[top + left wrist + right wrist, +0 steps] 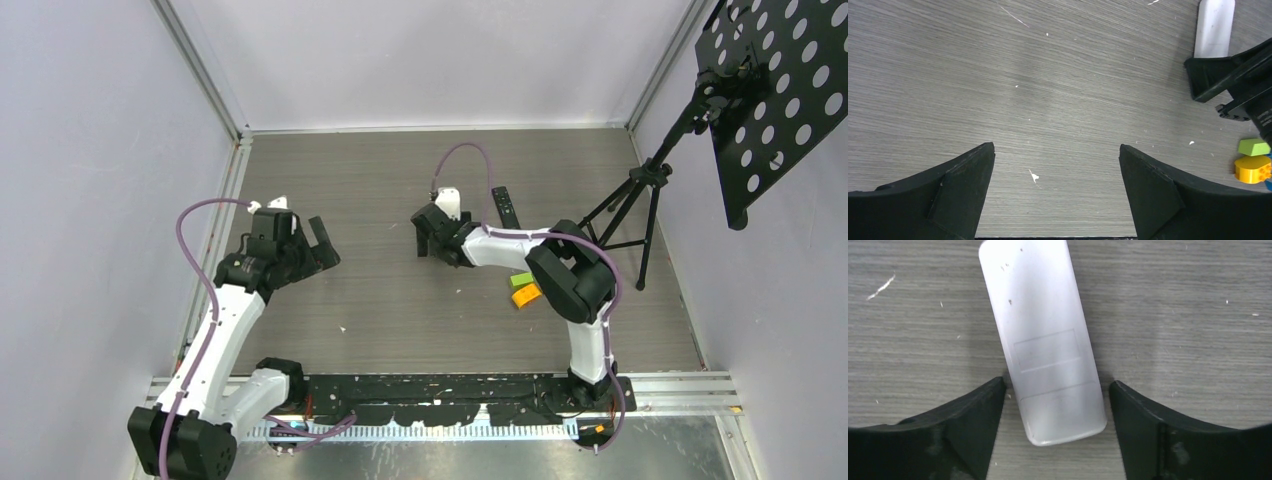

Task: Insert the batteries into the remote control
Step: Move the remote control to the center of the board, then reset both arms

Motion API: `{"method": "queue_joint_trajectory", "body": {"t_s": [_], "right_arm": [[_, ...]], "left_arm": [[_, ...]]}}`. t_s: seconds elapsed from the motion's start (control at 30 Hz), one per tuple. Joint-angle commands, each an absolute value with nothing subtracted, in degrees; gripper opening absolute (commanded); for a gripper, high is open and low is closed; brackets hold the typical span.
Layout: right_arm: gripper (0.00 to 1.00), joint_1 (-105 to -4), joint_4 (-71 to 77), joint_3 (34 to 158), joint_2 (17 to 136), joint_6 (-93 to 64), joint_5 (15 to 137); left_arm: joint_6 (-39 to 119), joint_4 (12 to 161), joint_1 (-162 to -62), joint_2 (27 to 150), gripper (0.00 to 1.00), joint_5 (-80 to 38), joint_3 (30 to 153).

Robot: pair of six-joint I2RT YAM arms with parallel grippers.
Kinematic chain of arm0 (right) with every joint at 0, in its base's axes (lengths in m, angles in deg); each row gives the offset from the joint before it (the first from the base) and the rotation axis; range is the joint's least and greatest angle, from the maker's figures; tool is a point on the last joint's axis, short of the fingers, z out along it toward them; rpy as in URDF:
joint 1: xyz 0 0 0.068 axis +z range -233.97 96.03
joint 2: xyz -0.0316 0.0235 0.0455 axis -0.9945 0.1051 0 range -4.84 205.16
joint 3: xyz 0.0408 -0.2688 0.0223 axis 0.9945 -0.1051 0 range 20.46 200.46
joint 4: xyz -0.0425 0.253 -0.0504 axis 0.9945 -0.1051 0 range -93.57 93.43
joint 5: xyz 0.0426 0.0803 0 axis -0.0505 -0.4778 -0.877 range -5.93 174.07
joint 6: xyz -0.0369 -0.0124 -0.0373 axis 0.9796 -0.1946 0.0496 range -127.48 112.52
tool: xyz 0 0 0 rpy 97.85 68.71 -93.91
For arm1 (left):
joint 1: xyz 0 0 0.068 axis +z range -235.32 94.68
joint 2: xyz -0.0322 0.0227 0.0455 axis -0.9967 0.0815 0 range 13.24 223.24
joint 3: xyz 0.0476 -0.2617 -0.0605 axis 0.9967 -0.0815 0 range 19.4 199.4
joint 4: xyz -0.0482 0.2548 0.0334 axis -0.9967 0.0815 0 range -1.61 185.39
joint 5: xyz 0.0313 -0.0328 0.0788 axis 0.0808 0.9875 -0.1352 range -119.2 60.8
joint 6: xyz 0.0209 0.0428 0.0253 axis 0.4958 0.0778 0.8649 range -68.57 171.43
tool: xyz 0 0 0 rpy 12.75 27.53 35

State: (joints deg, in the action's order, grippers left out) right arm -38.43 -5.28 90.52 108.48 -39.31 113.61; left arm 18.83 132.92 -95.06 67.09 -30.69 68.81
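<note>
The table (380, 320) carries all task items.

The right arm (560, 270) reaches from its near-right base toward the centre, elbow bent, forearm low and pointing left and far. This sets the right gripper (1058, 385) astride the near end of the white remote control (1045, 340), probably to grasp or square it. Its jaws are released: one finger stands on each side, with a sliver of table showing at the right finger. The remote lies flat, slightly skewed, with panel outlines facing up. This is probably the back, with the battery cover closed.

The left arm (225, 320) extends far from its near-left base. The left gripper (1057, 150) is spread wide above bare table, grasping nothing, apparently on standby.

A black remote control (506, 207) lies just right of the white one. A green block (521, 280) and an orange block (527, 296) sit nearer.

The batteries are not visible in any view.
</note>
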Motion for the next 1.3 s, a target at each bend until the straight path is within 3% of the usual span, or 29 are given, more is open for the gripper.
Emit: {"method": "queue_joint_trajectory", "body": {"t_s": [0.0, 0.2, 0.67, 0.83, 1.27], "right_arm": [[0.88, -38.53, -9.82, 90.01, 103.38, -40.49, 113.61], [0.93, -38.53, -14.69, 89.92, 93.81, -40.44, 114.00], [0.94, -38.53, -30.37, 78.26, 52.84, -33.94, 136.59], [0.94, -38.53, -35.04, 76.91, 40.40, -31.67, 137.12], [0.94, -38.53, -39.61, 79.61, 28.33, -30.80, 134.26]], "left_arm": [[19.77, 133.68, -94.82, 64.50, 1.00, -26.81, 73.45], [22.33, 139.85, -94.81, 62.18, 1.00, -26.87, 79.67], [26.99, 147.13, -94.81, 46.18, 1.00, -28.20, 85.22], [28.80, 148.66, -94.81, 40.07, 1.00, -29.57, 84.73], [29.01, 147.01, -94.82, 32.92, 1.00, -32.45, 84.05]]}}
